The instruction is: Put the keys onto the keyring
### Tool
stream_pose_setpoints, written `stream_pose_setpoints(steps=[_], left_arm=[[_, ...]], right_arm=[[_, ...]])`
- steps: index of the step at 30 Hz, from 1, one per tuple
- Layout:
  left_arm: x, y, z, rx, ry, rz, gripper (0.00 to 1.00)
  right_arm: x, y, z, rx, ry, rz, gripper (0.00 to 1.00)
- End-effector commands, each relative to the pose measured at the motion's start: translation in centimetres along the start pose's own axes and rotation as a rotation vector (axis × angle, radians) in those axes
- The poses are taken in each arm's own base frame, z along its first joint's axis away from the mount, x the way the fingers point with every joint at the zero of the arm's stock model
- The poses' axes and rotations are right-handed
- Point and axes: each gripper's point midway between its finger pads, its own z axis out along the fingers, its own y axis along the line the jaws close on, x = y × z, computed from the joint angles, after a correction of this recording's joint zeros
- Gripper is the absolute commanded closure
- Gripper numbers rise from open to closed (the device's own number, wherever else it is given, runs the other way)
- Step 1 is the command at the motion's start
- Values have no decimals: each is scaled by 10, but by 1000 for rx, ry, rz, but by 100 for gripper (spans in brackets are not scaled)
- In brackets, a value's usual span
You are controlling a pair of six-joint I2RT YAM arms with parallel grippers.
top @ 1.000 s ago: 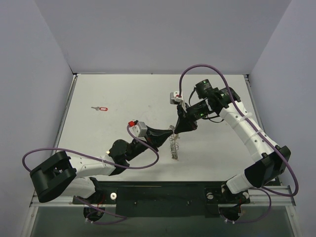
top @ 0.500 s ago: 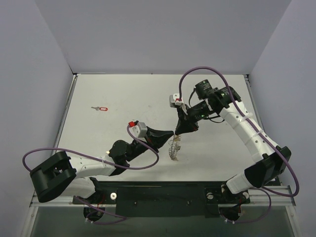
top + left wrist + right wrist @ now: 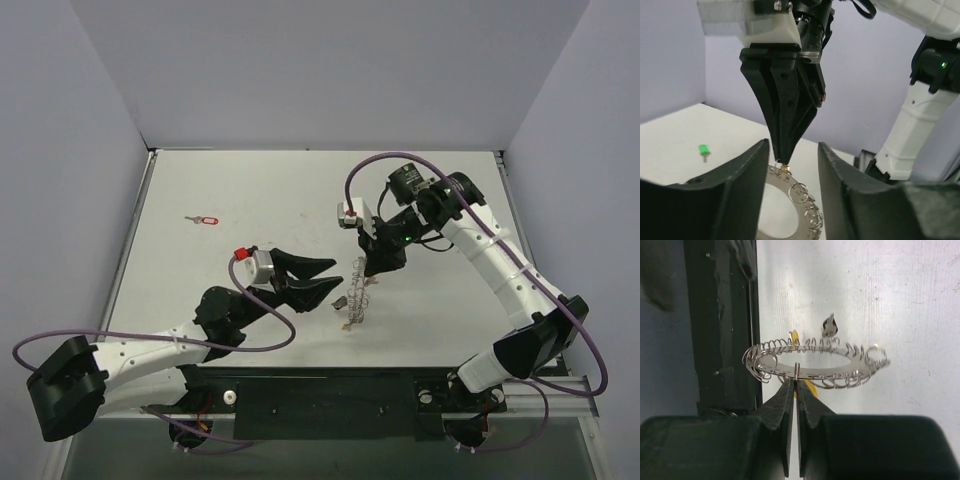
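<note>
A: Top view?
B: R hand point(image 3: 368, 272) pinches ring point(image 3: 357, 298) over mid surface point(image 3: 200, 180); L hand point(image 3: 333, 277) spread, just beside. Also red key point(image 3: 205, 219) far left.
A: L wrist?
B: Sees green key point(image 3: 703, 149) on surface.
A: R wrist?
B: Shows yellow key point(image 3: 794, 334), dark key point(image 3: 829, 326) beyond ring.

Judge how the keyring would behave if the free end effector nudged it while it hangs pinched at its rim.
Probably swings or twists: the right end effector pinches the keyring at only one rim point. Likely light and springy, being thin wire coils around a hollow centre. Its loops may snag.
</note>
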Motion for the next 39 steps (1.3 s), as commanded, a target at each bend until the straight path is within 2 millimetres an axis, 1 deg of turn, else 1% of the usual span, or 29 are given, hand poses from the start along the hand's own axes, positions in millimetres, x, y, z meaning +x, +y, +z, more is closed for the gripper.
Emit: stream_pose_setpoints(steps=[1,2,4,6,7,8,9,10,12,13,14,15,16,17,18,19,20,21,22,25,32,36,39], left_arm=[[-1,-2,-4,17,142,142,42],[4,1,-5,11,195,180,38],[9,1,-7,28,253,219,37],[13,-1,-5,53,286,241,37],[19,-1,-4,66,305,245,37],[18,-2,-1,76,310,264,37],[25,0,1,81,328,266,38],[25,0,4,91,330,280,40],[36,5,11,103,353,301,45],[33,3,16,114,333,307,48],[39,5,18,119,340,301,48],[33,2,24,131,308,302,50],[39,2,26,144,316,291,51],[37,0,31,157,296,294,53],[43,0,32,162,305,261,54],[44,-2,34,172,296,252,56],[49,-2,35,179,306,240,57],[47,-4,37,184,293,232,57],[51,-3,37,188,299,226,57],[52,-4,39,195,290,215,59],[53,-1,45,187,290,215,61],[55,-3,47,204,299,212,67],[57,-5,47,212,307,206,68]], right_arm=[[13,11,-8,-7,152,-58,100],[13,11,-10,-4,169,-75,100],[14,13,-11,-4,192,-84,100],[15,13,-11,-10,206,-87,100],[16,14,-10,-16,213,-87,100],[15,14,-9,-21,215,-97,100],[15,15,-9,-25,218,-99,100],[15,16,-9,-29,220,-101,100],[15,16,-8,-35,222,-103,100],[16,17,-8,-38,225,-107,100],[16,17,-8,-40,225,-108,100],[16,17,-7,-42,223,-105,100],[16,18,-8,-45,224,-105,100],[16,19,-7,-50,221,-106,100],[16,18,-6,-51,224,-103,100],[15,19,-6,-54,222,-106,100],[16,19,-7,-54,223,-106,100],[16,20,-6,-59,221,-106,100],[16,19,-6,-58,221,-108,100],[15,21,-6,-63,217,-111,100],[15,23,-7,-69,213,-117,100],[15,25,-8,-69,211,-118,100],[15,25,-8,-67,209,-120,100]])
